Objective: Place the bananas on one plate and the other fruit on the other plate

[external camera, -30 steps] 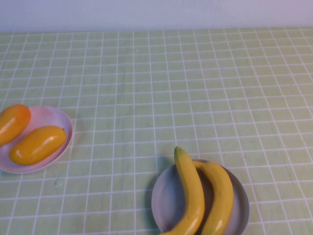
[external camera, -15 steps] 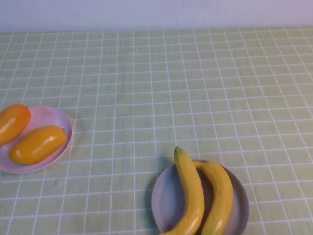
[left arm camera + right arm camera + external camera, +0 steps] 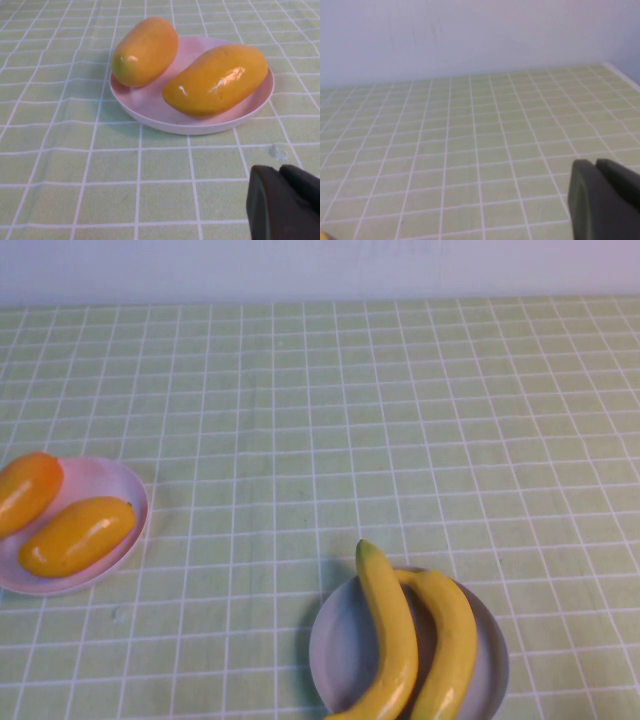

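Observation:
Two long yellow bananas [image 3: 392, 635] [image 3: 452, 640] lie side by side on the grey-blue plate [image 3: 328, 650] at the front middle of the table. The orange-red fruit [image 3: 25, 490] and the yellow-orange fruit [image 3: 75, 535] lie on the pale pink plate [image 3: 105, 478] at the left edge. Neither gripper shows in the high view. In the left wrist view my left gripper [image 3: 279, 171] is shut and empty, a short way from the pink plate [image 3: 150, 107], which holds both fruits [image 3: 145, 50] [image 3: 215, 80]. My right gripper [image 3: 595, 164] is shut and empty above bare cloth.
A green cloth with a white grid [image 3: 380, 420] covers the table up to a pale back wall [image 3: 320, 265]. A small stain [image 3: 278, 151] marks the cloth near the pink plate. The table's far right corner [image 3: 612, 70] shows in the right wrist view.

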Controlling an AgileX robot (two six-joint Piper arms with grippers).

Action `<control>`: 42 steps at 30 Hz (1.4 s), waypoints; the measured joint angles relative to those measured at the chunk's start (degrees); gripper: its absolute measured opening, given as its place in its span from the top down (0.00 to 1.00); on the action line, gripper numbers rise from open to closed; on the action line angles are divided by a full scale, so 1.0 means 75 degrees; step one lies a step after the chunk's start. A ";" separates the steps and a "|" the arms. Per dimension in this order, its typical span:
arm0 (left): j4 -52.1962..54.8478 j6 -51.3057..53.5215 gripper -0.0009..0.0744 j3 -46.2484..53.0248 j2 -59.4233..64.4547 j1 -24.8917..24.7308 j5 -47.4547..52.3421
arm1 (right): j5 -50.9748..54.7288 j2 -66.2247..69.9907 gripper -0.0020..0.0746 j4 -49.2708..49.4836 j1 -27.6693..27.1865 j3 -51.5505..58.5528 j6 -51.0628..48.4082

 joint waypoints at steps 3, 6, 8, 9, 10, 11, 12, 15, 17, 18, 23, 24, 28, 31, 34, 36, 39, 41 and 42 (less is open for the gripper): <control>0.0000 0.0000 0.99 0.0000 0.0000 0.0000 0.0000 | -0.0060 -0.0231 0.99 0.0013 -0.0181 0.0014 0.0000; 0.0000 0.0000 0.99 0.0000 0.0000 0.0000 0.0000 | -0.0060 -0.0231 0.99 0.0013 -0.0194 0.0018 0.0000; 0.0000 0.0000 0.99 0.0000 0.0000 0.0000 0.0000 | -0.0074 -0.0231 0.99 0.0027 -0.0194 0.0018 0.0000; 0.0000 0.0000 0.99 0.0000 0.0000 0.0000 0.0000 | -0.0091 -0.0231 0.99 0.0027 -0.0194 0.0018 0.0000; 0.0000 0.0000 0.99 0.0000 0.0000 0.0000 0.0000 | -0.0091 -0.0231 0.99 0.0027 -0.0194 0.0018 0.0000; 0.0000 0.0000 0.99 0.0000 0.0000 0.0000 0.0000 | -0.0091 -0.0231 0.99 0.0027 -0.0194 0.0018 0.0000; 0.0000 0.0000 0.99 0.0000 0.0000 0.0000 0.0000 | -0.0091 -0.0231 0.99 0.0027 -0.0194 0.0018 0.0000; 0.0000 0.0000 0.99 0.0000 0.0000 0.0000 0.0000 | -0.0091 -0.0231 0.99 -0.0130 -0.0194 0.0018 -0.0062; 0.0000 0.0000 0.99 0.0000 0.0000 0.0000 0.0000 | -0.0007 -0.0231 0.99 0.0076 -0.0194 0.0018 -0.0549; 0.0000 0.0000 0.99 0.0000 0.0000 0.0000 0.0000 | 0.0126 -0.0231 0.99 0.0500 -0.0194 0.0018 -0.1100; 0.0000 0.0000 0.99 0.0000 0.0000 0.0000 0.0000 | 0.1008 -0.0231 0.99 0.2513 -0.0194 0.0018 -0.3369; 0.0000 0.0000 0.99 0.0000 0.0000 0.0000 0.0000 | 0.1187 -0.0231 0.99 0.2655 -0.0194 0.0018 -0.3509; 0.0000 0.0000 0.99 0.0000 0.0000 0.0000 0.0000 | 0.1528 -0.0231 0.99 0.2963 -0.0194 0.0018 -0.3694; 0.0000 0.0000 0.99 0.0000 0.0000 0.0000 0.0000 | 0.1560 -0.0231 0.99 0.2995 -0.0194 0.0018 -0.3736; 0.0000 0.0000 0.99 0.0000 0.0000 0.0000 0.0000 | 0.1558 -0.0231 0.99 0.3005 -0.0194 0.0018 -0.3751; 0.0000 0.0000 0.99 0.0000 0.0000 0.0000 0.0000 | 0.1558 -0.0231 0.99 0.3005 -0.0194 0.0018 -0.3751; 0.0000 0.0000 0.99 0.0000 0.0000 0.0000 0.0000 | 0.1563 -0.0231 0.99 0.3005 -0.0194 0.0018 -0.3764; 0.0000 0.0000 0.99 0.0000 0.0000 0.0000 0.0000 | 0.1563 -0.0231 0.99 0.3012 -0.0194 0.0018 -0.3764; 0.0000 0.0000 0.99 0.0000 0.0000 0.0000 0.0000 | 0.1563 -0.0231 0.99 0.3012 -0.0194 0.0018 -0.3764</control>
